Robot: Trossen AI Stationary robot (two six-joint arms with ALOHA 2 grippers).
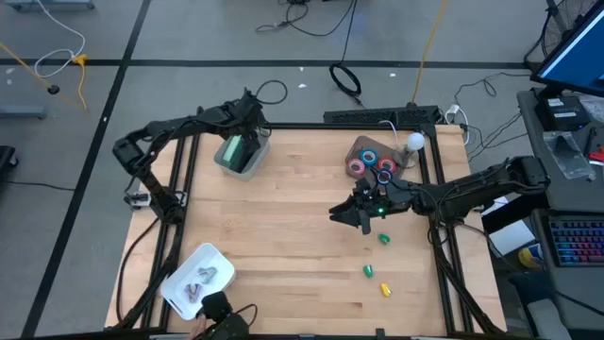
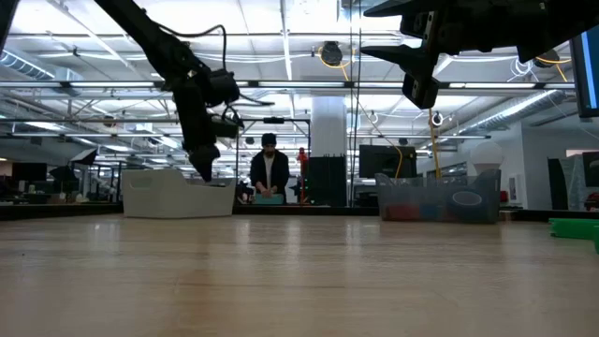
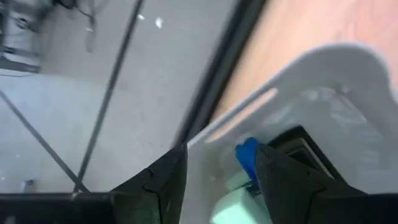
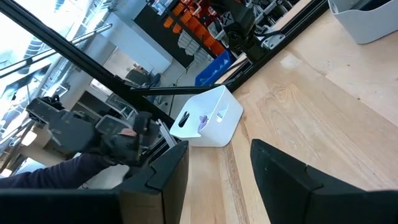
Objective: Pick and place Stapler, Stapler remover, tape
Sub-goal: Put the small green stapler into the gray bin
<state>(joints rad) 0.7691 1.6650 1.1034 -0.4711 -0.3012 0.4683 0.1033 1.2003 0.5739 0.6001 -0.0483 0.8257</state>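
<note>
A pale green stapler (image 1: 232,149) with a blue and black end (image 3: 247,153) lies in a grey bin (image 1: 253,162) at the table's far left. My left gripper (image 1: 247,142) (image 3: 217,152) is open and reaches down into that bin, its fingers on either side of the stapler's end. Red and blue tape rolls (image 1: 372,162) sit in a clear bin (image 2: 438,198) at the far right. Staple removers (image 1: 204,278) lie in a white bin (image 4: 210,122) at the near left. My right gripper (image 1: 357,215) (image 4: 217,149) hangs open and empty above the table's middle. My left gripper stands open over the stapler's blue end (image 3: 247,153), coming down from above into the grey bin. Whether either finger touches the stapler, I cannot tell.
Two small green pieces (image 1: 384,239) (image 1: 368,271) and a yellow one (image 1: 385,289) lie on the wood near the right edge. A person's bare hand (image 1: 215,306) (image 4: 118,140) is at the near edge beside the white bin. Another person stands far behind the table (image 2: 270,173).
</note>
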